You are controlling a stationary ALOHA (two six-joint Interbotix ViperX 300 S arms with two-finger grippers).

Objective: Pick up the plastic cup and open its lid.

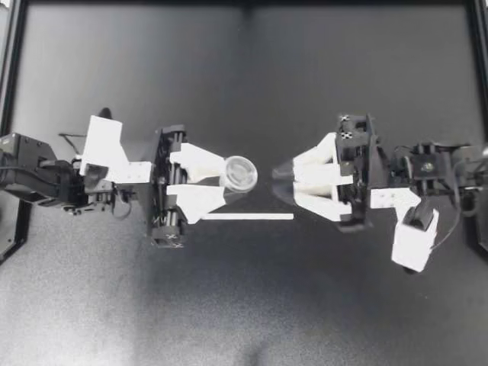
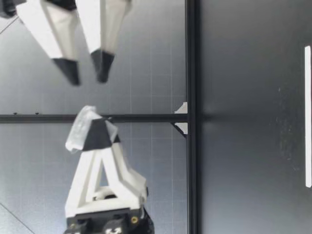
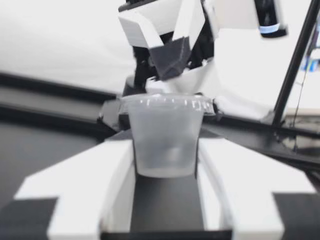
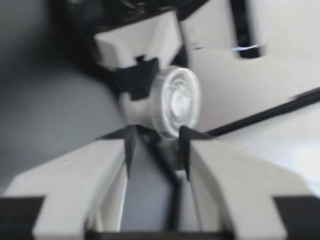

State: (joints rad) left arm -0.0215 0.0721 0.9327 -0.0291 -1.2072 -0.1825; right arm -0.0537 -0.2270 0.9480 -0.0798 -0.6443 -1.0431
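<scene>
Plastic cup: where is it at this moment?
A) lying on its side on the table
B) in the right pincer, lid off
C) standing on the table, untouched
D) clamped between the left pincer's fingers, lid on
D: the left wrist view shows the plastic cup squeezed between both fingers of the left pincer, its lid seated; the right pincer stands open, apart from it.

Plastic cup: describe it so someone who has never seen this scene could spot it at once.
Start at the dark table and find the two white tools facing each other above its middle. The small, clear plastic cup, round lid on, sits clamped in the left tool; the right tool holds nothing.
</scene>
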